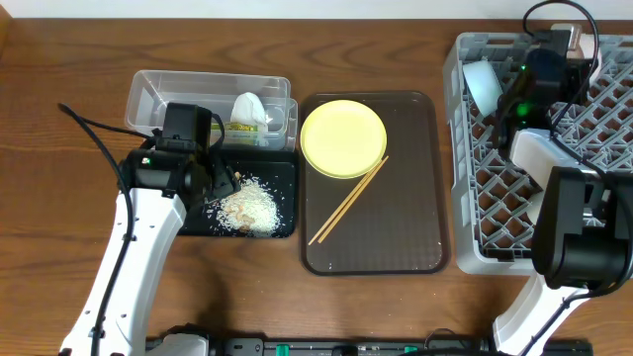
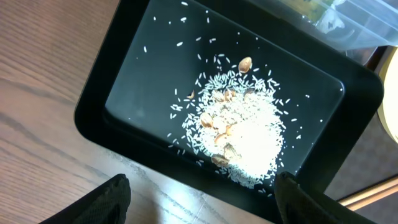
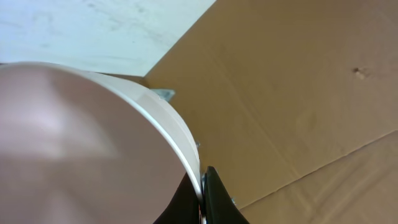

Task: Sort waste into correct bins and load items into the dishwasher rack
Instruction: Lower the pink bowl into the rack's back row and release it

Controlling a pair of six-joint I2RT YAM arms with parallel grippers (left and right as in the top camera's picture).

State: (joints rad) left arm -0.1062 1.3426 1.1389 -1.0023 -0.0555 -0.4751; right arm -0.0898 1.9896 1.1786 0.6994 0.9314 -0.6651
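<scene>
Overhead view: a clear tub [image 1: 148, 94] at the table's far left holds a crumpled white napkin [image 1: 247, 106] and a green-and-orange snack wrapper [image 1: 247, 127]. Against its near side, a black tray [image 1: 287, 173] holds a heap of rice scraps [image 1: 247, 208], with loose grains scattered around it. The left claw [image 2: 205, 208] hangs over that tray, its fingers [image 2: 115, 196] spread wide and holding nothing. On the right, a grey dishwasher rack [image 1: 465, 247] holds a light blue bowl [image 1: 485, 84] in its far left corner. The right claw [image 3: 200, 196] is above the rack's far edge, pinched tight on the rim of a pink-white bowl [image 3: 74, 143]. Between the black tray and the rack, a brown serving tray [image 1: 415, 237] carries a yellow plate [image 1: 343, 138] and chopsticks [image 1: 348, 201], whose far tips lie just beside the plate.
</scene>
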